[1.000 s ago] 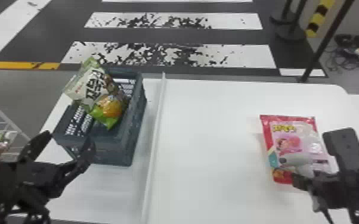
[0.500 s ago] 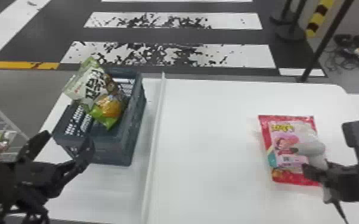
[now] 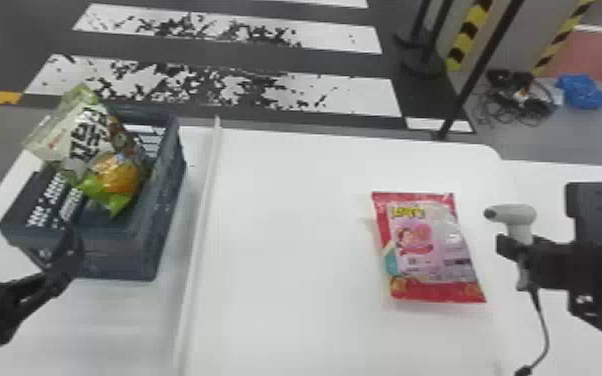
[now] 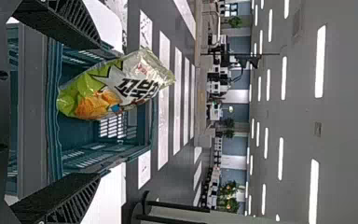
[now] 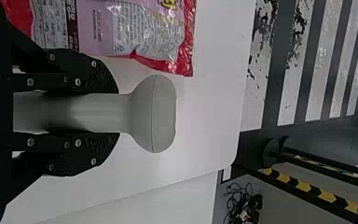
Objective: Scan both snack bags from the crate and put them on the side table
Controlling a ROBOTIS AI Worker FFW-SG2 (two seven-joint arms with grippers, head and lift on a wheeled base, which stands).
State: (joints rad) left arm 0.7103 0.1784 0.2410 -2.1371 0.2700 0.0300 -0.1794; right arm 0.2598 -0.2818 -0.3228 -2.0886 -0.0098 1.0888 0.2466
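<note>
Step, as judged: scan of bag 1 of 2, at or near its end; the scan's success can't be told from here. Next move, if it has registered: park the scanner, lift the pink bag and set it on the side table, probably the white surface past the main table's right edge. If not: bring the nose back over the label. Green bag to follow.

Around, large to small. Main table: pink bag flat on its right part. Crate, left, past a pale ridge: green bag inside, leaning up above the rim. Left gripper at the crate's near end, fingers wide apart, empty. Right gripper just right of the pink bag, fingers closed about the scanner's handle, head clear of the tips.

In the way: the ridge and crate wall, on any carry of the green bag rightward; the scanner, filling the hand nearest the pink bag; smallest, its hanging cord, which could snag or drag.
</note>
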